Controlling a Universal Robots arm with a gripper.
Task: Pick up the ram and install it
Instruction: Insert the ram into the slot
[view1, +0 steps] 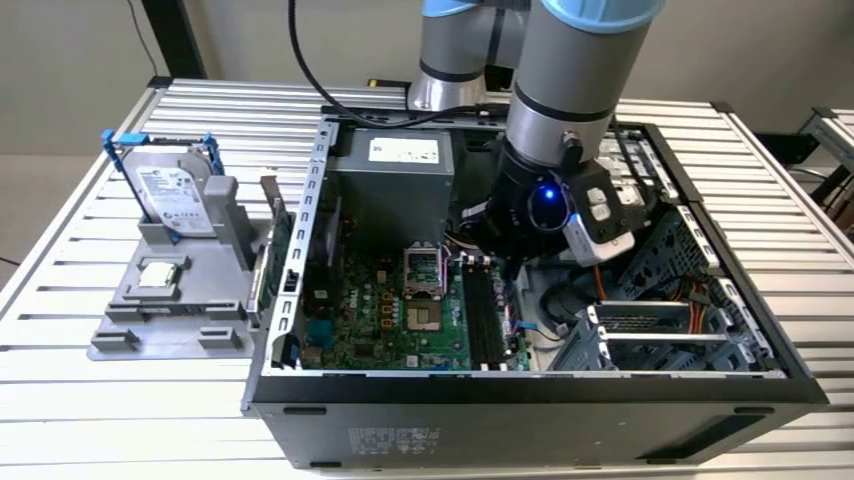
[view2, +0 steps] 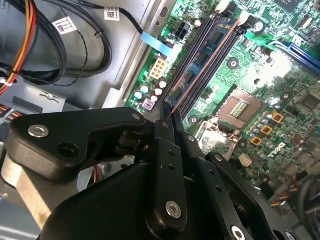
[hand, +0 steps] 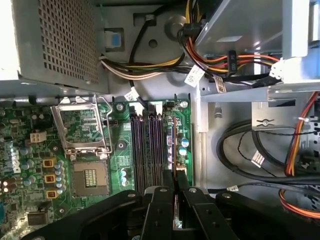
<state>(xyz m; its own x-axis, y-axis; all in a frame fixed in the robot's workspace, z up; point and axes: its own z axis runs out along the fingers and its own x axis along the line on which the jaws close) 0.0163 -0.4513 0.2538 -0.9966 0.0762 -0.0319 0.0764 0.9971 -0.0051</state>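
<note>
While poised inside the open computer case (view1: 287, 300), over the green motherboard (hand: 30, 165) — gripper (hand: 175, 200) pinching the ram (hand: 176, 172) edge-on between pressed-together fingers (view2: 167, 150). Long axis parallel to the black memory slots (hand: 147, 150), just beside them. Cable bundle (hand: 215, 60) and empty processor socket (hand: 90, 175) flanking — nothing between stick and slots.

Matt black plastic on the hand (view2: 167, 117), shiny metal screws. Glossy green circuit board (hand: 30, 165), black plastic slots (hand: 147, 150). PC case (view1: 534, 385): dull grey sheet metal. Ribbed aluminium-looking surface (view1: 120, 400). Grey matt plastic stand (view1: 167, 310).
</note>
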